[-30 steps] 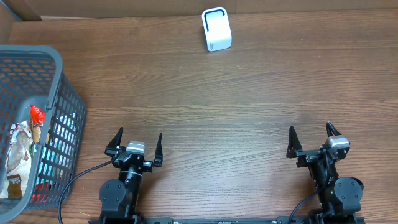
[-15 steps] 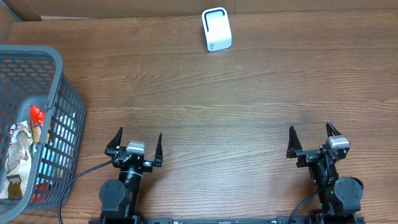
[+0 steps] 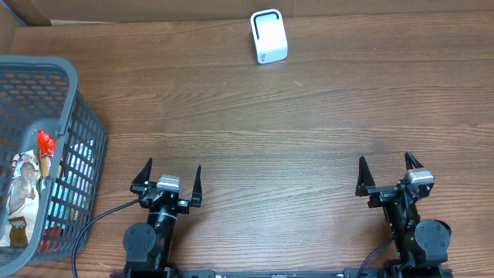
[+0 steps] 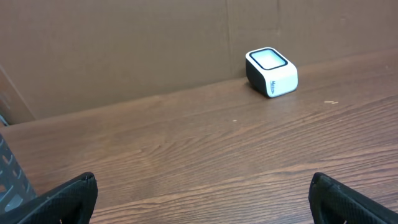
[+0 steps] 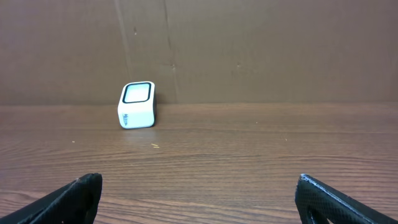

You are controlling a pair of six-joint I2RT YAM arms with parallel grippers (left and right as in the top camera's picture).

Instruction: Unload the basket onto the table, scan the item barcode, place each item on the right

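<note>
Nothing was scanned yet: left gripper (image 3: 169, 179) and right gripper (image 3: 390, 174) stood spread, empty, well apart from the scanner (image 3: 268, 36); items (image 3: 27, 189) lay in the basket (image 3: 81, 147).

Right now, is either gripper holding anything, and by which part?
Nothing is held. The left gripper and right gripper both stand open and empty over the table; the items lie in the basket.

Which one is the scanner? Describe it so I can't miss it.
Follow the table to its far edge, against the cardboard wall. Just right of centre stands the scanner, a small white block with a dark-rimmed window. It stands alone, well away from the grey basket at the left.
</note>
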